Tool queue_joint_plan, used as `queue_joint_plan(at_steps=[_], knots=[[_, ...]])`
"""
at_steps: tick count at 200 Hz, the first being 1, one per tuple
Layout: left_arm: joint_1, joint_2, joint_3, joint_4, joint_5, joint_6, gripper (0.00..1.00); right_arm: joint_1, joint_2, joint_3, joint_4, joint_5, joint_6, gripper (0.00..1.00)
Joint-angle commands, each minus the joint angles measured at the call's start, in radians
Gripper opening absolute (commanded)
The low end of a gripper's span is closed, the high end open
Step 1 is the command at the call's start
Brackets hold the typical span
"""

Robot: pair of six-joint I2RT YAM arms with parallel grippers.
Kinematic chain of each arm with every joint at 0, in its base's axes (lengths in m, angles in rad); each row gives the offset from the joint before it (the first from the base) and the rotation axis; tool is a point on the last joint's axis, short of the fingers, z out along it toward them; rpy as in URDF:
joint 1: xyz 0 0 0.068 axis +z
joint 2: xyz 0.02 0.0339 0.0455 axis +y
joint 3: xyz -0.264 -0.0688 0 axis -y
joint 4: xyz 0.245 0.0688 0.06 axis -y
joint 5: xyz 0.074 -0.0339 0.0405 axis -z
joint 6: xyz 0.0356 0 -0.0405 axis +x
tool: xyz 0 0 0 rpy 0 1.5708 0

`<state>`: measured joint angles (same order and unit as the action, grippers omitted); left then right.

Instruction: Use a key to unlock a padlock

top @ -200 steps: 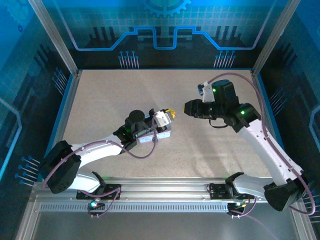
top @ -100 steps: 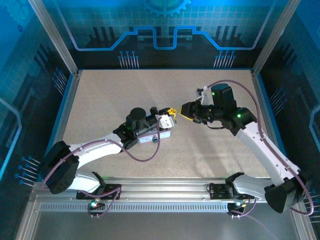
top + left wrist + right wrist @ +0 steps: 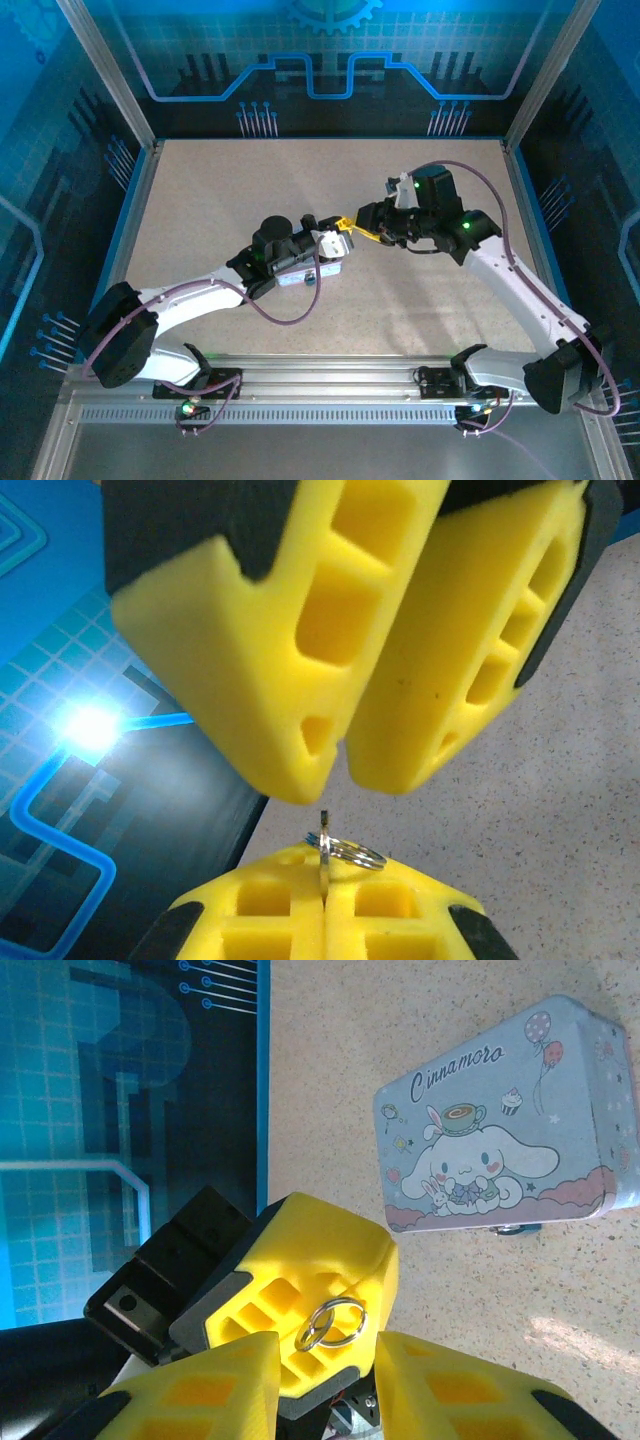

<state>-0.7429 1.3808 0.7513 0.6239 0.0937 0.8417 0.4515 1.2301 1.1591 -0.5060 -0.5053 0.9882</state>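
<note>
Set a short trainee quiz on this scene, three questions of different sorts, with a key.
1. True or false: the left gripper is shut on the key.
2. Multiple choice: the ring is A) flat on the table; B) at the left gripper's tip, beside the key; C) looped on the tin.
3. Short answer: which gripper's jaws stand apart?

Key: 1 true; 2 B; 3 the right gripper.
</note>
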Motion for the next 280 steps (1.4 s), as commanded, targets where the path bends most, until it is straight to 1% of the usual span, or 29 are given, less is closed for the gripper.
queue_joint_plan(at_steps=[1, 60, 102, 127, 175, 190, 196, 205, 211, 222, 242, 262, 280], knots=[[-0.008, 0.005, 0.033, 0.009, 0.015, 0.018, 0.00, 0.014, 0.010, 0.007, 0.011, -0.002, 0.017, 0.32], [-0.011, 0.005, 0.031, 0.006, 0.015, 0.027, 0.00, 0.026, 0.025, 0.017, 0.009, 0.010, 0.018, 0.31], [-0.012, 0.006, 0.031, 0.000, 0.016, 0.035, 0.00, 0.031, 0.041, 0.036, 0.005, 0.014, 0.013, 0.28], [-0.013, 0.006, 0.031, -0.004, 0.015, 0.045, 0.00, 0.032, 0.048, 0.047, -0.007, 0.017, 0.003, 0.23], [-0.013, 0.009, 0.032, 0.003, 0.013, 0.052, 0.00, 0.031, 0.054, 0.051, -0.018, 0.022, -0.003, 0.07], [-0.012, 0.009, 0.031, 0.012, 0.008, 0.043, 0.00, 0.031, 0.052, 0.050, -0.025, 0.027, -0.008, 0.00], [-0.013, 0.009, 0.029, 0.019, 0.005, 0.037, 0.01, 0.031, 0.050, 0.050, -0.028, 0.029, -0.012, 0.00], [-0.012, 0.007, 0.026, 0.026, -0.002, 0.021, 0.04, 0.032, 0.048, 0.049, -0.034, 0.036, -0.018, 0.00], [-0.013, 0.004, 0.023, 0.035, -0.007, 0.012, 0.08, 0.032, 0.044, 0.047, -0.038, 0.042, -0.025, 0.00], [-0.010, -0.003, 0.008, 0.063, -0.022, -0.023, 0.25, 0.030, 0.035, 0.042, -0.039, 0.055, -0.035, 0.00], [0.005, -0.037, -0.020, 0.074, -0.014, -0.100, 0.47, 0.020, 0.009, 0.019, -0.020, 0.077, -0.051, 0.00], [0.016, -0.084, -0.061, 0.066, -0.004, -0.171, 0.60, -0.001, -0.025, -0.022, 0.045, 0.080, -0.063, 0.00], [0.024, -0.138, -0.103, 0.053, -0.002, -0.246, 0.68, -0.020, -0.061, -0.065, 0.111, 0.088, -0.085, 0.00]])
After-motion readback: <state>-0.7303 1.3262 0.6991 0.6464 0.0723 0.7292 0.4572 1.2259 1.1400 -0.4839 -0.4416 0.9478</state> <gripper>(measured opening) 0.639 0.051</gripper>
